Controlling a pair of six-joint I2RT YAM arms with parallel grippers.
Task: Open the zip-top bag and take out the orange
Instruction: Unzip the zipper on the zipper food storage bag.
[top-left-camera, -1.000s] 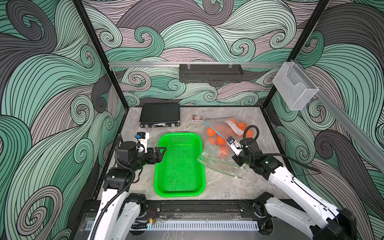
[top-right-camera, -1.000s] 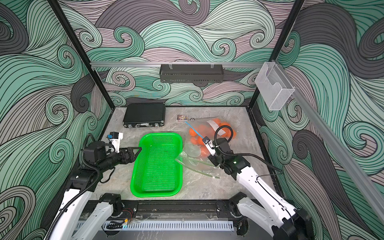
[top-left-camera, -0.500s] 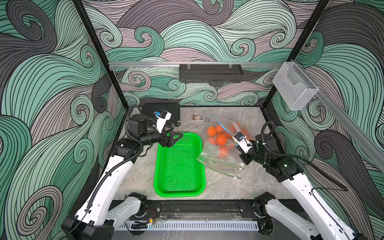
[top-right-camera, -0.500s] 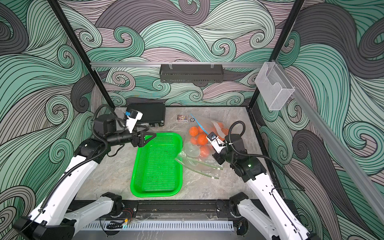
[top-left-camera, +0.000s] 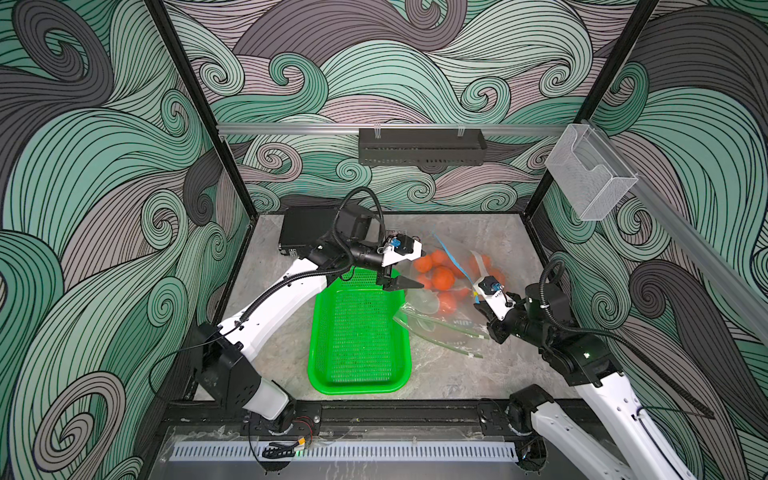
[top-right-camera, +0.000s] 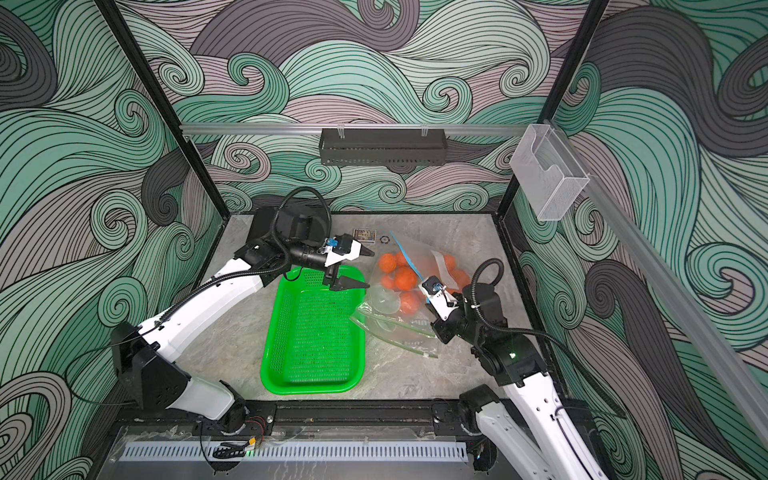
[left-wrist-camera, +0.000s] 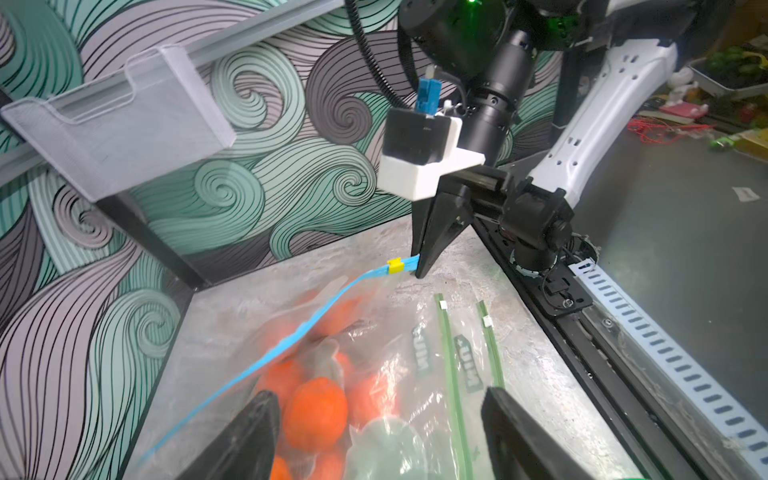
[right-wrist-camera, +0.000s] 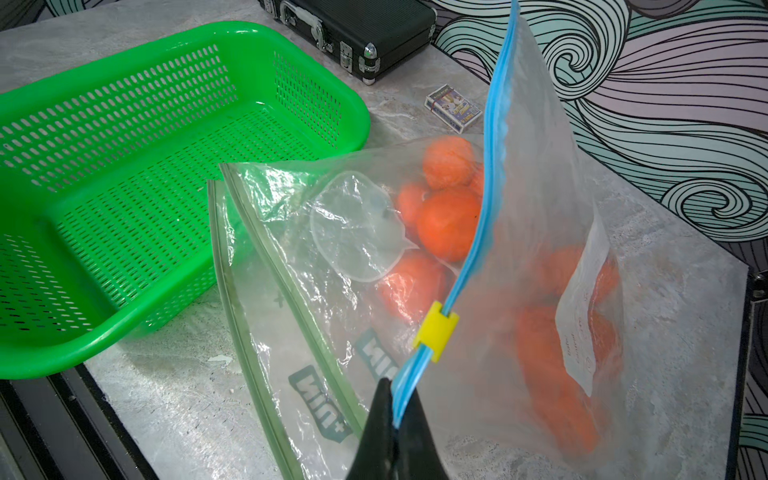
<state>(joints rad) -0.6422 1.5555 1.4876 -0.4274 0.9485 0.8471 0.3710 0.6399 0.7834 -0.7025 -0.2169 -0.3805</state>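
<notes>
Near the centre in both top views, your left gripper (top-right-camera: 362, 269) hangs over the far rim of the green basket (top-left-camera: 357, 332). Its jaws are spread wide with nothing between them. Bare tabletop (top-left-camera: 286, 361) lies left of the basket. Your left arm covers part of the black case (top-left-camera: 303, 230). Right of centre sits the zip-top bag (top-left-camera: 457, 253), its oranges (top-left-camera: 442, 277) blurred by plastic. A green-sealed bag (top-left-camera: 440, 332) crowds the basket's right edge. Your right gripper (right-wrist-camera: 392, 419) is clamped on the blue zip strip (right-wrist-camera: 492, 166), beside the yellow slider (right-wrist-camera: 435, 331).

green basket (top-left-camera: 357, 332) crowds the zip-top bag (top-left-camera: 459, 259)
</notes>
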